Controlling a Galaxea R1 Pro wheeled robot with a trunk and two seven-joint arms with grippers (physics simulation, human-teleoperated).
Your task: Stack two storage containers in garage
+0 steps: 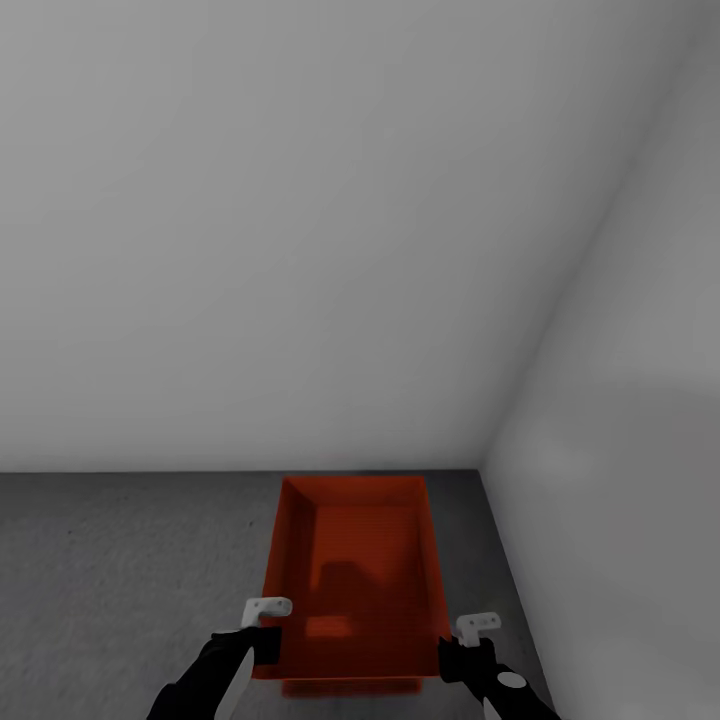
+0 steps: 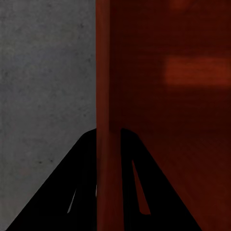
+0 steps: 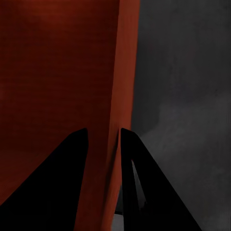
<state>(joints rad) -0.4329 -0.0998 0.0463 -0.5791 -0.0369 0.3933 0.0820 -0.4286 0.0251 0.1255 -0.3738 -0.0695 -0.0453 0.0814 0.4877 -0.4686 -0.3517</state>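
Garage corner: white-grey walls (image 1: 300, 220) meet above and to the right of the box, dark concrete floor (image 1: 120, 580) under it. One rust-red box (image 1: 350, 570), open top, sits in front of the robot near that corner, its far end close to the back wall. A sliver of red shows beneath its near edge; could be the second box under it, can't tell. Whether the box rests or hangs just above the floor is also unclear.

Left tool (image 1: 268, 628) is on the box's left wall near the robot's end; the left wrist view shows a finger (image 2: 137, 178) on each side of the wall (image 2: 107, 96), pinched narrow on it. Right tool (image 1: 470, 640) is on the right wall, same way; the right wrist view has the wall (image 3: 122, 72) between its dark fingers (image 3: 72, 163), narrow, holding it.

Step, by my read: setting the box down. To do it well: keep both tools level so the box doesn't tilt, lower straight, stay off the side wall, let go with both tools only once the base is fully seated.
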